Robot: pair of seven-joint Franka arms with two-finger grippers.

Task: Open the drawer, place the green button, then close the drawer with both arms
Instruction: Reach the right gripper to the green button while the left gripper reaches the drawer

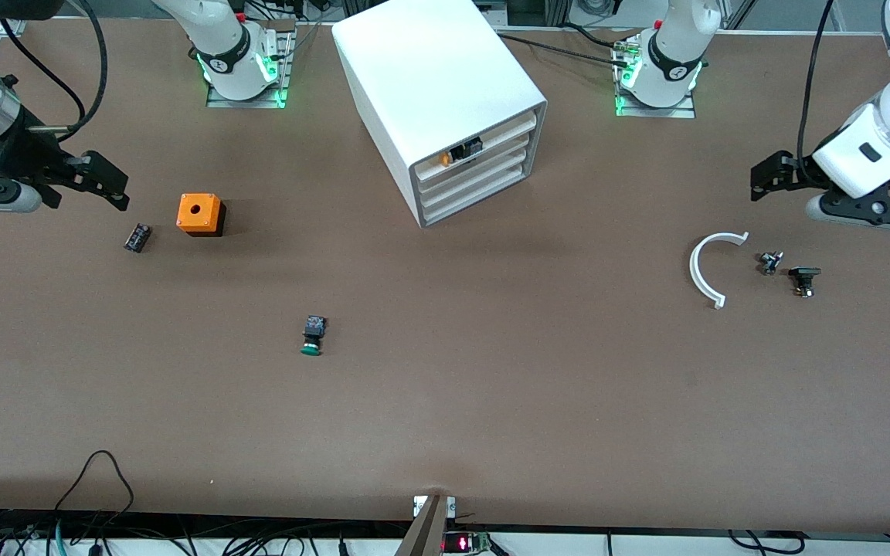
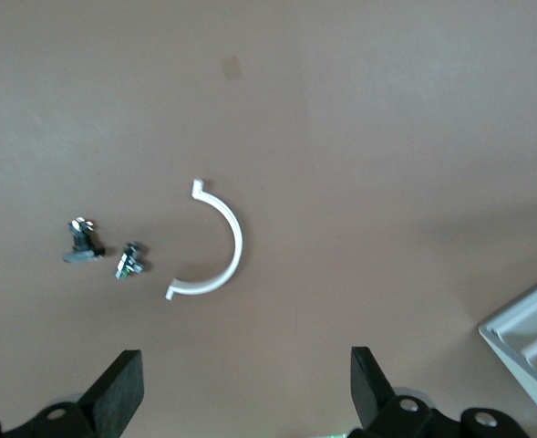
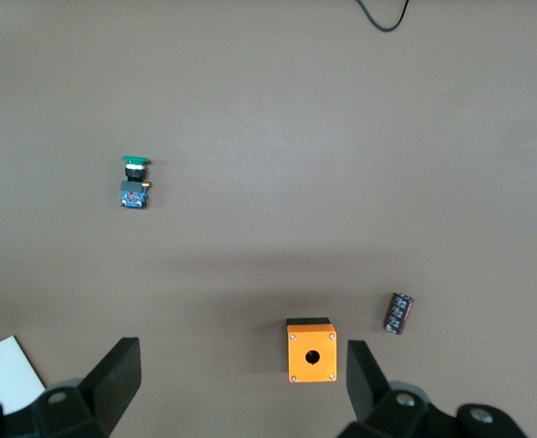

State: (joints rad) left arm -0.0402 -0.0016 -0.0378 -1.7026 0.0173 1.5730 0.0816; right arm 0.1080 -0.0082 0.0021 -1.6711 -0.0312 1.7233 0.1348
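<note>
All three drawers of the white cabinet (image 1: 445, 100) are shut, so nothing of the task is done yet. The cabinet sits near the table's edge where the arm bases stand, its slotted drawer fronts (image 1: 484, 181) angled toward the left arm's end. The green-capped push button (image 1: 313, 336) lies on its side in the open middle of the table (image 1: 491, 371), well apart from everything.

The right gripper (image 1: 101, 181) hangs with fingers spread over the right arm's end of the table, near the orange cube (image 1: 200, 214) and a small dark block (image 1: 137, 237). The left gripper (image 1: 771, 176) hangs equally wide apart over the left arm's end, above a white curved clip (image 1: 706, 270) and two small metal parts (image 1: 789, 270).

Risks: the cabinet is unanchored and skewed, so a pull on a drawer may drag the whole box unless the other arm braces it. The top drawer already shows an orange-and-black part; choosing it would be the wrong pick. The button, lying sideways, may roll out of a pinch.
</note>
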